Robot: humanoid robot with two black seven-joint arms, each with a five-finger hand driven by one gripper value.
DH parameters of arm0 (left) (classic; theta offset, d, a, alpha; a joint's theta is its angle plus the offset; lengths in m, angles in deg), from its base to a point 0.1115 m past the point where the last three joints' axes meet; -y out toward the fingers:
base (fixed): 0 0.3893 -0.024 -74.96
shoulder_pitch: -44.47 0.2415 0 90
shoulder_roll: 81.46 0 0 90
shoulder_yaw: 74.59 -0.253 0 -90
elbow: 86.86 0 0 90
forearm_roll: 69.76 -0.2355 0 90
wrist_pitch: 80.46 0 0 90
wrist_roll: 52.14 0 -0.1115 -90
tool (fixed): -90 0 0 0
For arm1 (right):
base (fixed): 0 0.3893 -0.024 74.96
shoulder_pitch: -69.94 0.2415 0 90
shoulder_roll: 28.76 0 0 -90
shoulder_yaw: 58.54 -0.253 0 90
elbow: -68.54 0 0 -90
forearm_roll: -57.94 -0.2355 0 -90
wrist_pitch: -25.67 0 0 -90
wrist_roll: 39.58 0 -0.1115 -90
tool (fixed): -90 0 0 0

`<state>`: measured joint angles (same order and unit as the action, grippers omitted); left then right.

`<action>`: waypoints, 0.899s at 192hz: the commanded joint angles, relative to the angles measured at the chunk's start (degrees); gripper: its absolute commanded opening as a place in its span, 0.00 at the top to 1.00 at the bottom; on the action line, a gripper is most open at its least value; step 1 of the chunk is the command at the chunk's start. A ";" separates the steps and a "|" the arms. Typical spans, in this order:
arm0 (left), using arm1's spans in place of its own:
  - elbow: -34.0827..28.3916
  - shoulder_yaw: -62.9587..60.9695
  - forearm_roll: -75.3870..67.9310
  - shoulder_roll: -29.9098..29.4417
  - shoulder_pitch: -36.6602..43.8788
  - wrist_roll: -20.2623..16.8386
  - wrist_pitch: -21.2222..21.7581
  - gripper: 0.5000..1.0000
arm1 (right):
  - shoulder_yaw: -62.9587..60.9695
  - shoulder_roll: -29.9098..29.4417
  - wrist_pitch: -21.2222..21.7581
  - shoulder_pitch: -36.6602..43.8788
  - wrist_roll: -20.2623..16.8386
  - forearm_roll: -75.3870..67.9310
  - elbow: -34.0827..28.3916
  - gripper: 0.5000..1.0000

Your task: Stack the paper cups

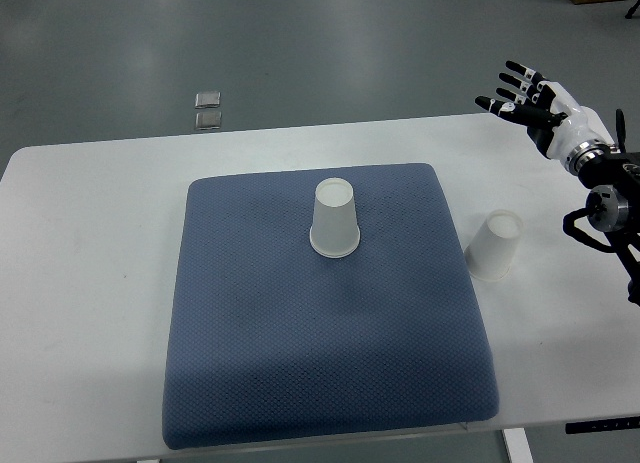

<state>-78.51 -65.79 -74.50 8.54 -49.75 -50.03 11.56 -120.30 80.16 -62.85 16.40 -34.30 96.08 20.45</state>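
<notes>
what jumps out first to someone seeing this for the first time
A big blue mat covers the middle of the white table, with one white paper cup standing upside down near the mat's far centre. A second paper cup sits off the mat's right edge on the bare table. At the upper right, the right hand is raised with its fingers spread, holding nothing.
</notes>
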 commanded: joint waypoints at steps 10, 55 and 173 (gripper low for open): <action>0.00 0.00 -0.01 0.00 0.00 0.00 0.00 0.00 | -0.29 0.77 0.19 0.02 0.09 0.00 0.02 0.17; 0.00 0.00 -0.01 0.00 0.00 0.00 0.00 0.00 | -0.47 1.39 0.10 0.02 0.09 0.00 -0.16 0.17; 0.00 0.00 -0.01 0.00 0.00 0.00 0.00 0.00 | 3.05 12.38 11.26 -0.59 4.22 4.48 -7.98 0.17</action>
<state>-78.51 -65.80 -74.50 8.54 -49.75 -50.03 11.56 -119.16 88.78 -57.14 15.60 -31.96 97.82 13.30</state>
